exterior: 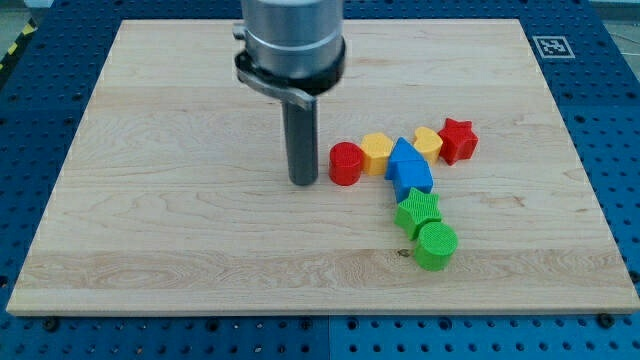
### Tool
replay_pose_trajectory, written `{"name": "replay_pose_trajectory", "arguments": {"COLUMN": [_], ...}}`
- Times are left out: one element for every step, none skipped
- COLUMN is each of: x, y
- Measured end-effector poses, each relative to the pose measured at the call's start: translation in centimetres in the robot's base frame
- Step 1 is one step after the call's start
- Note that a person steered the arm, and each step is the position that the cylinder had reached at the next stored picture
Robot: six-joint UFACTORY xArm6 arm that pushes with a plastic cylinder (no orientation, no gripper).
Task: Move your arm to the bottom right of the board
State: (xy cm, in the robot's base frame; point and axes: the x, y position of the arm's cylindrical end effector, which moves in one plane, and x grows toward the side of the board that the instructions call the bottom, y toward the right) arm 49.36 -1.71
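Observation:
My tip (304,182) rests on the wooden board (180,220) near its middle, just left of a red cylinder (346,164). To the right of that cylinder stand a yellow block (376,151), a blue block (408,168), a second yellow block (428,142) and a red star (458,140). Below the blue block lie a green star (418,211) and a green cylinder (435,246). The tip is close to the red cylinder, with a narrow gap between them.
A black and white marker tag (553,46) sits at the board's top right corner. A blue perforated table (610,120) surrounds the board. The arm's grey body (291,40) hangs over the board's top middle.

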Motion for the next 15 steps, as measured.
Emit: {"name": "replay_pose_trajectory", "arguments": {"x": [2.4, 3.1, 5.2, 5.1, 4.1, -0.6, -5.2, -11.2, -17.3, -23.3, -28.0, -30.1, -30.1, -30.0, -30.0], "y": [0.2, 0.2, 0.2, -2.0, -7.5, -10.7, -12.5, -13.1, -12.8, -11.2, -8.2, -2.8, 1.6, 1.8, 1.9]}}
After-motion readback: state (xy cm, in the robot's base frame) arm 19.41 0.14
